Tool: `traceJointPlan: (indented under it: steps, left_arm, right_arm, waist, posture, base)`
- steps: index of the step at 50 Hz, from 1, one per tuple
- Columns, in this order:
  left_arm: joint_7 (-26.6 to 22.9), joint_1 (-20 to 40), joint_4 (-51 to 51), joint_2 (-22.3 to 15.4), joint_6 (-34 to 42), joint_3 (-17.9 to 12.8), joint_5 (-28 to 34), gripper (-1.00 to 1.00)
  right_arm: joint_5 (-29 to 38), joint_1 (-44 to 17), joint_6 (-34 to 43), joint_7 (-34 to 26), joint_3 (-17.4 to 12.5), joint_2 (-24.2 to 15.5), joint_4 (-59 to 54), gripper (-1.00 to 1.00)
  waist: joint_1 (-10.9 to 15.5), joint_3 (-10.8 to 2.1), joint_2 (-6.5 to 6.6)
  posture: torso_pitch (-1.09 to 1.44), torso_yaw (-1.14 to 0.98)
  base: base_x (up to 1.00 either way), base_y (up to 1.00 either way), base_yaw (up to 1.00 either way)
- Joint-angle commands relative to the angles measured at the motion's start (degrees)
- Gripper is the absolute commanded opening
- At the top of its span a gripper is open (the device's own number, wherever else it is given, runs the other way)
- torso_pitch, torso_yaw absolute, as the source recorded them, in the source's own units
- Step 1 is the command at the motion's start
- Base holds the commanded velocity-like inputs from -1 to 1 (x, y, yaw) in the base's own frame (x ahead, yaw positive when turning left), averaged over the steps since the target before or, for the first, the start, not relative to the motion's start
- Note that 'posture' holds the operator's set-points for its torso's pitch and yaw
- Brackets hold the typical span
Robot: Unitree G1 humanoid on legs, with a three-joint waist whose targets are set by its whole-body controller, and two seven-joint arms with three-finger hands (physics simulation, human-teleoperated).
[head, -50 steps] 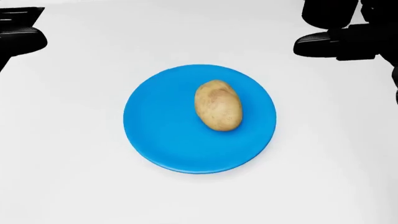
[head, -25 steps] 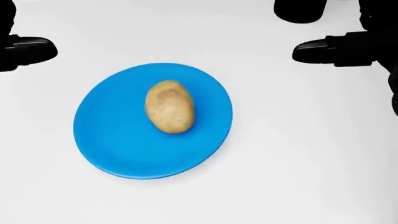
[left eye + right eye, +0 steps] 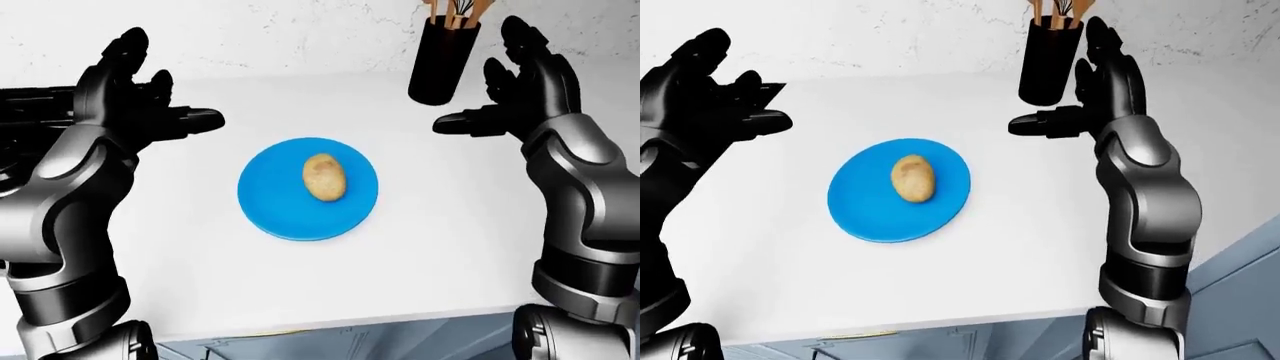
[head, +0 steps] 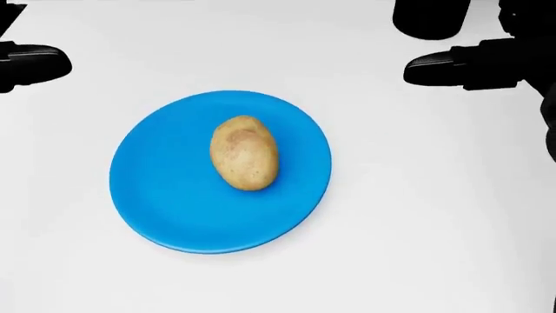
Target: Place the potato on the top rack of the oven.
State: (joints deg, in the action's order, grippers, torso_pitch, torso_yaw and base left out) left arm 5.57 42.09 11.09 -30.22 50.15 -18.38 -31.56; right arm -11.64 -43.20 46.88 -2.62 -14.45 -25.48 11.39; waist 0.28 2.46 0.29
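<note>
A tan potato (image 4: pixel 244 154) lies upright in the picture on a round blue plate (image 4: pixel 156 195), a little right of the plate's middle. The plate rests on a white counter (image 3: pixel 450 225). My left hand (image 3: pixel 150 101) hovers open above the counter at the plate's upper left, fingers spread and nothing in it. My right hand (image 3: pixel 510 90) hovers open at the plate's upper right, thumb pointing toward the plate. Neither hand touches the potato or the plate. Part of the oven shows at the far left.
A black utensil holder (image 3: pixel 443 60) with wooden tools stands by the wall (image 3: pixel 300 30), just left of my right hand. A dark oven edge (image 3: pixel 25 120) lies at the far left behind my left arm. The counter's near edge (image 3: pixel 350 326) runs along the bottom, above blue cabinet fronts (image 3: pixel 1240 285).
The head view shifted, so plate and potato slid left in the picture, then settled. My hands stay open at the upper corners.
</note>
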Motion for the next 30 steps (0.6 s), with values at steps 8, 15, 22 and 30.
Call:
traceJointPlan:
  steps: [8, 15, 22, 30]
  left_arm:
    - [-0.2, 1.7, 1.5, -0.6, -1.8, -0.7, 0.3, 1.0]
    - [-0.2, 1.8, 1.4, -0.5, -1.9, -0.5, 0.3, 1.0]
    - [-1.1, 3.0, -0.4, -0.8, -2.6, 0.6, 1.4, 1.0]
    - [-20.0, 25.9, -15.9, -9.6, 2.8, 12.0, 17.0, 1.0]
  right_arm:
    - [0.5, -2.0, -1.5, -0.5, -0.5, -0.7, 1.9, 1.0]
    - [0.9, -1.7, -1.9, -0.4, -0.4, -0.2, 1.8, 1.0]
    - [1.2, -1.2, -2.6, -0.5, -0.3, 0.2, 1.3, 1.0]
    - [1.6, -1.2, -2.4, -0.9, -0.4, 0.3, 1.3, 1.0]
  waist:
    - [0.0, -1.67, 0.09]
    - [0.0, -1.57, 0.1]
    - [0.0, -1.49, 0.04]
    - [0.2, -1.47, -0.38]
  posture:
    - [0.0, 0.0]
    - [0.0, 0.0]
    - [0.0, 0.0]
    - [0.0, 0.0]
  base:
    - [0.0, 0.0, 0.0]
    - [0.0, 0.0, 0.0]
    - [0.0, 0.0, 0.0]
    - [0.0, 0.0, 0.0]
